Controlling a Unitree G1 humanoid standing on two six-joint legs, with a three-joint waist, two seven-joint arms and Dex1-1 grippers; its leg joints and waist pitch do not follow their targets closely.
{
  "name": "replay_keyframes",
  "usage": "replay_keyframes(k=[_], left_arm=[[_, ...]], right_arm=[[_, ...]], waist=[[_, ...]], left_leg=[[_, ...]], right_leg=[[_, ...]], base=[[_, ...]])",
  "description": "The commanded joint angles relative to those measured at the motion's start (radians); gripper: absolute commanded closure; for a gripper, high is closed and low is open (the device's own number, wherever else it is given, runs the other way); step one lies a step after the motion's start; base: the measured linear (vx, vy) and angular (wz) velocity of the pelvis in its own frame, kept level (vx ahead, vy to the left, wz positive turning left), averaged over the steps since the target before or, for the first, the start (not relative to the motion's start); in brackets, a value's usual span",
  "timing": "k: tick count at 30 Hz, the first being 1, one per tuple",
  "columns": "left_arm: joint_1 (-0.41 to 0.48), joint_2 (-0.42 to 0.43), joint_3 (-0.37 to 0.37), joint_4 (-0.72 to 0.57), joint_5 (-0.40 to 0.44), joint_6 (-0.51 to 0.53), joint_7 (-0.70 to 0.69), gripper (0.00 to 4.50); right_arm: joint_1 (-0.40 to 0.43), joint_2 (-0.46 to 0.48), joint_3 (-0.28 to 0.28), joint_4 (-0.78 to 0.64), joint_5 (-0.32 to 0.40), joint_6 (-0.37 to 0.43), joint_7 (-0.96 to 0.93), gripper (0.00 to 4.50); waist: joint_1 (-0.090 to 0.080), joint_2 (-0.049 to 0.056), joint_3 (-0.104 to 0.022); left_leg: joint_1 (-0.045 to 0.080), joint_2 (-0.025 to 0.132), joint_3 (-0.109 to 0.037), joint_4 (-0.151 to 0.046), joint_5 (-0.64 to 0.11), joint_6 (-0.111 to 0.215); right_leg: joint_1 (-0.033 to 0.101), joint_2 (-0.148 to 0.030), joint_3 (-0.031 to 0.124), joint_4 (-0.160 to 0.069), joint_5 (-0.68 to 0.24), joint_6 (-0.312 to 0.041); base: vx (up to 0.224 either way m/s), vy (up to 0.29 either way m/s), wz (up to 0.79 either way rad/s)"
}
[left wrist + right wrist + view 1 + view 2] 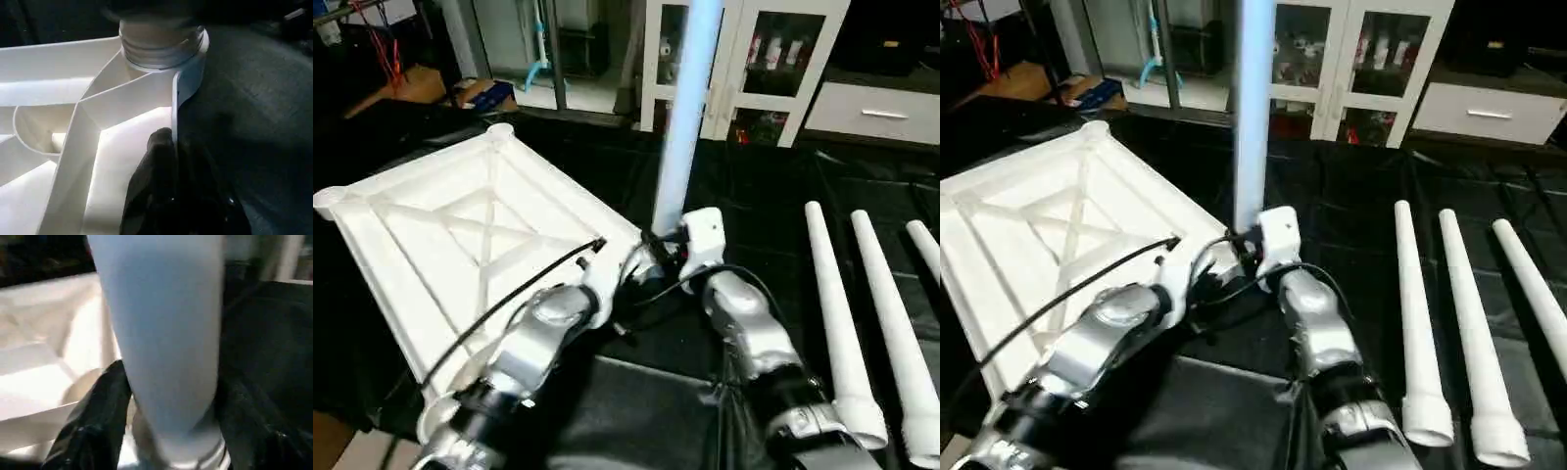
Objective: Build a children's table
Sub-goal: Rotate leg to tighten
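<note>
the white table top (460, 235) lies ribbed side up on the black-covered surface (754, 215), and one leg (687, 117) stands upright in the right-hand corner socket (188, 73). three more legs (837, 313) lie side by side to the right, well apart from the top.

the right pincer (166, 401) is clamped around the lower part of the standing leg, a black finger on each side. the left pincer (171, 181) is pinched together on the top's rim, just beside that socket.

the step in hand looks like screwing this leg home. threads at its base (156, 54) show above the socket, so it seems not fully seated. it would go best if the leg stays plumb while the right wrist turns it, and the left grip keeps the top from spinning or lifting. a tilted leg risks cross-threading.
</note>
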Motion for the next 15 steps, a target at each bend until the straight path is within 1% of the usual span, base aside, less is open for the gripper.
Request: replay_keyframes(k=[1, 2, 3, 4, 5, 6, 7, 8, 9, 11, 12, 13, 14, 15], left_arm=[[0.044, 0.041, -0.001, -0.042, -0.017, -0.050, -0.066, 4.50], [0.055, 0.050, 0.000, -0.056, -0.024, -0.053, -0.081, 4.50], [0.065, 0.058, 0.004, -0.066, -0.030, -0.066, -0.092, 4.50], [0.069, 0.061, 0.005, -0.070, -0.033, -0.071, -0.096, 4.50], [0.075, 0.067, 0.006, -0.076, -0.037, -0.080, -0.104, 4.50], [0.096, 0.087, 0.002, -0.104, -0.054, -0.098, -0.141, 4.50], [0.122, 0.116, -0.005, -0.141, -0.072, -0.111, -0.185, 4.50], [0.129, 0.124, -0.008, -0.153, -0.078, -0.111, -0.198, 4.50], [0.153, 0.151, -0.015, -0.189, -0.096, -0.114, -0.238, 4.50], [0.181, 0.185, -0.018, -0.225, -0.105, -0.103, -0.266, 4.50], [0.181, 0.185, -0.018, -0.225, -0.105, -0.103, -0.266, 4.50], [0.200, 0.204, -0.012, -0.242, -0.107, -0.101, -0.280, 4.50], [0.202, 0.206, -0.011, -0.243, -0.108, -0.102, -0.281, 4.50], [0.208, 0.211, -0.004, -0.245, -0.108, -0.103, -0.285, 4.50]], right_arm=[[-0.006, -0.036, 0.023, -0.052, 0.025, 0.016, 0.112, 1.62], [-0.006, -0.052, 0.025, -0.058, 0.029, 0.022, 0.142, 1.50], [-0.005, -0.069, 0.029, -0.069, 0.037, 0.034, 0.178, 1.50], [-0.004, -0.074, 0.030, -0.073, 0.040, 0.038, 0.190, 1.40], [-0.003, -0.085, 0.032, -0.080, 0.046, 0.046, 0.215, 1.40], [0.002, -0.119, 0.044, -0.099, 0.053, 0.065, 0.278, 1.21], [0.011, -0.162, 0.063, -0.124, 0.055, 0.079, 0.348, 1.21], [0.014, -0.174, 0.069, -0.131, 0.054, 0.082, 0.367, 1.21], [0.023, -0.213, 0.086, -0.152, 0.054, 0.090, 0.425, 1.06], [0.032, -0.255, 0.097, -0.160, 0.057, 0.088, 0.486, 1.06], [0.032, -0.255, 0.097, -0.160, 0.057, 0.088, 0.486, 1.06], [0.037, -0.279, 0.101, -0.165, 0.063, 0.091, 0.531, 1.06], [0.038, -0.281, 0.101, -0.166, 0.065, 0.092, 0.537, 1.06], [0.041, -0.287, 0.103, -0.166, 0.069, 0.094, 0.554, 1.06]], waist=[[0.002, -0.005, -0.056], [0.001, -0.003, -0.055], [0.003, -0.003, -0.055], [0.002, -0.003, -0.055], [0.004, -0.003, -0.053], [0.004, -0.002, -0.053], [0.006, -0.006, -0.054], [0.009, -0.005, -0.054], [0.013, -0.005, -0.052], [0.016, -0.004, -0.053], [0.016, -0.004, -0.051], [0.016, -0.003, -0.049], [0.016, -0.006, -0.050], [0.016, -0.006, -0.049]], left_leg=[[-0.001, 0.051, -0.021, -0.077, -0.187, 0.061], [-0.002, 0.053, -0.021, -0.076, -0.173, 0.066], [0.002, 0.052, -0.020, -0.075, -0.176, 0.069], [0.002, 0.052, -0.018, -0.073, -0.174, 0.072], [0.001, 0.053, -0.019, -0.076, -0.178, 0.073], [0.001, 0.053, -0.019, -0.076, -0.178, 0.073], [0.004, 0.055, -0.018, -0.076, -0.181, 0.075], [0.002, 0.055, -0.021, -0.075, -0.180, 0.076], [0.004, 0.056, -0.018, -0.075, -0.174, 0.079], [0.007, 0.056, -0.016, -0.073, -0.180, 0.084], [0.005, 0.057, -0.017, -0.075, -0.182, 0.084], [0.007, 0.056, -0.016, -0.077, -0.193, 0.078], [0.006, 0.056, -0.017, -0.077, -0.199, 0.072], [0.006, 0.056, -0.018, -0.078, -0.204, 0.069]], right_leg=[[0.051, -0.057, 0.045, -0.072, -0.174, -0.210], [0.051, -0.055, 0.044, -0.069, -0.158, -0.222], [0.050, -0.054, 0.044, -0.071, -0.159, -0.224], [0.049, -0.055, 0.046, -0.069, -0.152, -0.228], [0.050, -0.055, 0.045, -0.070, -0.160, -0.231], [0.049, -0.054, 0.046, -0.071, -0.165, -0.231], [0.048, -0.054, 0.046, -0.070, -0.165, -0.232], [0.051, -0.055, 0.045, -0.068, -0.164, -0.233], [0.049, -0.055, 0.047, -0.068, -0.161, -0.232], [0.045, -0.053, 0.047, -0.067, -0.160, -0.237], [0.045, -0.054, 0.048, -0.068, -0.166, -0.238], [0.044, -0.053, 0.047, -0.071, -0.188, -0.236], [0.046, -0.054, 0.047, -0.070, -0.198, -0.235], [0.046, -0.054, 0.048, -0.072, -0.208, -0.232]], base=[[0.000, 0.000, 0.00], [0.000, 0.000, 0.00], [0.000, 0.000, 0.00], [0.000, 0.000, 0.00], [0.000, 0.000, 0.00], [0.000, 0.000, 0.00], [0.000, 0.000, 0.00], [0.000, 0.000, 0.00], [0.000, 0.000, 0.00], [0.000, 0.000, 0.00], [0.000, 0.000, 0.00], [0.000, 0.000, 0.00], [0.000, 0.000, 0.00], [0.000, 0.000, 0.00]])
